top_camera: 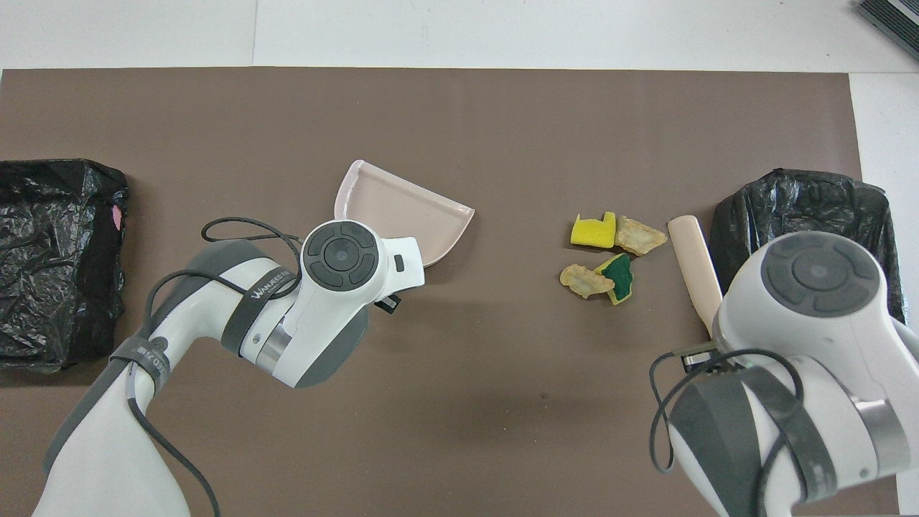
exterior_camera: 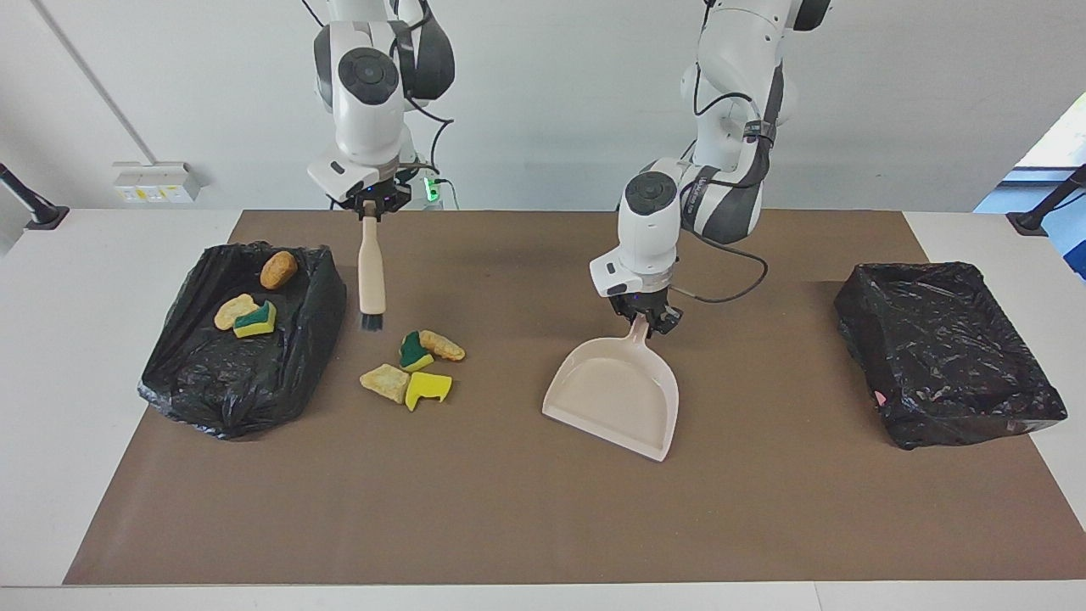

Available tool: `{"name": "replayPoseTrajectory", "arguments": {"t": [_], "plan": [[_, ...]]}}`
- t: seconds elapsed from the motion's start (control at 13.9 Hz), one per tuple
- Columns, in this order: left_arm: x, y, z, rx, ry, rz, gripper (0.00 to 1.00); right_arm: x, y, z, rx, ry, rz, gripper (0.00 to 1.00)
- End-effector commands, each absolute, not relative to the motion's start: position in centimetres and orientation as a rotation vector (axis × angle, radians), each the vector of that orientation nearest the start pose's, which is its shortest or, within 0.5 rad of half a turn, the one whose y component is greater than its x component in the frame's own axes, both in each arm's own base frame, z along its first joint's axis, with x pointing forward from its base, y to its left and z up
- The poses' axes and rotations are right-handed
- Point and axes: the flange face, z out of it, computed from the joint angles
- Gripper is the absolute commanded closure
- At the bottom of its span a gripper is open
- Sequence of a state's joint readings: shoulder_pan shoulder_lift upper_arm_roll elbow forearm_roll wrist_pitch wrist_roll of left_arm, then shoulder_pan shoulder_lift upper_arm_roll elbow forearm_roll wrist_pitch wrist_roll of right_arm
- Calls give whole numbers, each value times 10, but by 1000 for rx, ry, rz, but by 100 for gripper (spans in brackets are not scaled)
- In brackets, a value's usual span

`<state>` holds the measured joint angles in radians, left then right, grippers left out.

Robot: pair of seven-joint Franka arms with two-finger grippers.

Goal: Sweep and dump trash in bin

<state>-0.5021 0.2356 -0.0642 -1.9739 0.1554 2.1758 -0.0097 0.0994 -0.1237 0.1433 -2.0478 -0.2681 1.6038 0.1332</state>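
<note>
The right hand (exterior_camera: pixel 371 211) pinched a brush (exterior_camera: pixel 371 276) beside the trash (exterior_camera: pixel 413 367); the left hand (exterior_camera: pixel 646 322) gripped the dustpan (exterior_camera: pixel 615 395) handle.

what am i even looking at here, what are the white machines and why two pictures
These are two white robot arms at a table covered by a brown mat. One picture faces the arms from across the table; the other looks steeply down from above their own end.

The right hand is shut on a brush, hanging bristles-down over the mat beside a black-lined bin that already holds three scraps. The left hand is at the handle of a beige dustpan; whether it grips it is unclear.

Four loose scraps of trash lie between brush and dustpan. A second black-lined bin sits at the left arm's end.
</note>
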Motion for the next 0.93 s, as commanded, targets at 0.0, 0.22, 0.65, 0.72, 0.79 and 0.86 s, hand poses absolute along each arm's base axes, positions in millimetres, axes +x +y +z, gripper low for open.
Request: {"name": "replayPoseTrajectory", "arguments": {"t": [0.0,0.22,0.65,0.72,0.79,0.86], "plan": [[504,-309,351,-2896,970,-47,40,530,91,444,-3475,-373,426,100],[506,-312,350,-2925,958,-54,40,537,91,420,-3461,-380,417,100],[508,-310,351,-2852,1183,-56,97,542,89,396,-3441,-370,388,100],[505,-310,349,-2828,1230,-34,98,545,81,393,-3448,-356,390,100],[505,-308,350,-2823,1234,-22,98,548,74,383,-3444,-339,404,100],[507,-306,351,-2793,1276,-11,98,547,68,375,-3440,-330,413,100]]}}
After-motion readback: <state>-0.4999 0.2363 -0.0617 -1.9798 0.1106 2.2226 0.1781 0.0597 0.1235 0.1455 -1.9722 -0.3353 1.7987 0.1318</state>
